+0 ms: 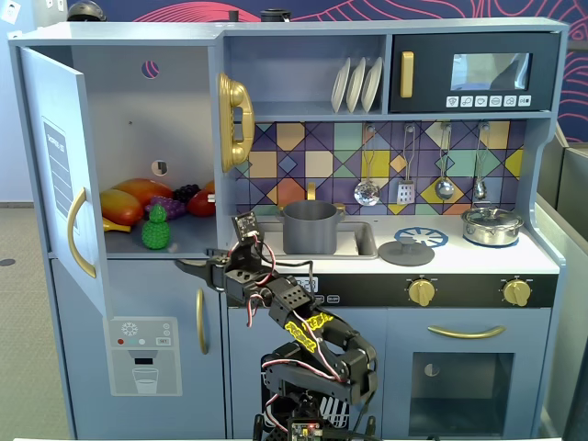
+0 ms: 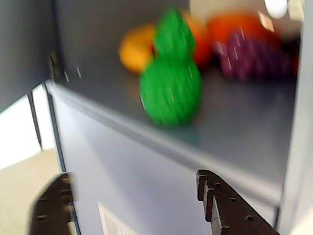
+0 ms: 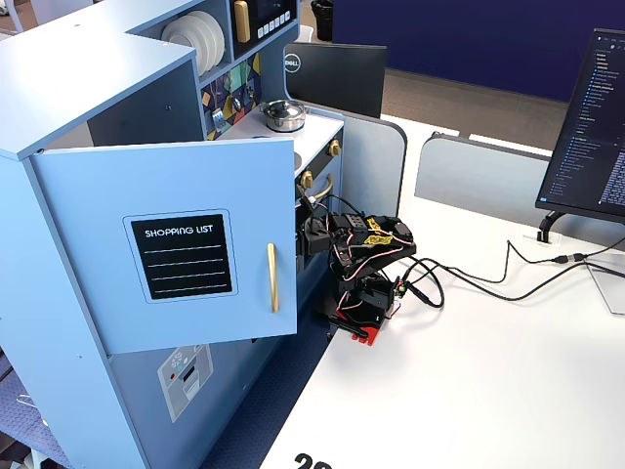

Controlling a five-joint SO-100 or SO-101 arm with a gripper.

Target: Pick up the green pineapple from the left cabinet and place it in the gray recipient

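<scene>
Gripper [image 2: 137, 205] jaws stood apart and empty just below the shelf edge of the left cabinet [image 1: 129, 101], its two dark fingers [image 2: 227, 208] framing the bottom of the blurred wrist view, aimed up toward the green pineapple [image 2: 171, 83]. That small toy fruit stood upright near the front of the cabinet shelf, seen in a fixed view as a bright green shape [image 1: 156, 230] just ahead of a heap of other toy food: a yellow and orange fruit [image 1: 124, 204], a purple grape bunch [image 1: 170, 204] and something red [image 1: 202, 202] behind. Judging by its look, the pineapple was likely hollow plastic, light and stiff, its bumpy body offering some bite, though the round form could roll or tip if nudged. A hold across the widest part of the body, below the leafy top, seemed the safest. On the counter to the right in that fixed view, the gray recipient [image 1: 310, 230] stood in the sink, its inside hidden from this angle. A flat gray lid [image 1: 406, 252] lay near it, and a shiny lidded pot [image 1: 492, 226] stood farther right.
</scene>
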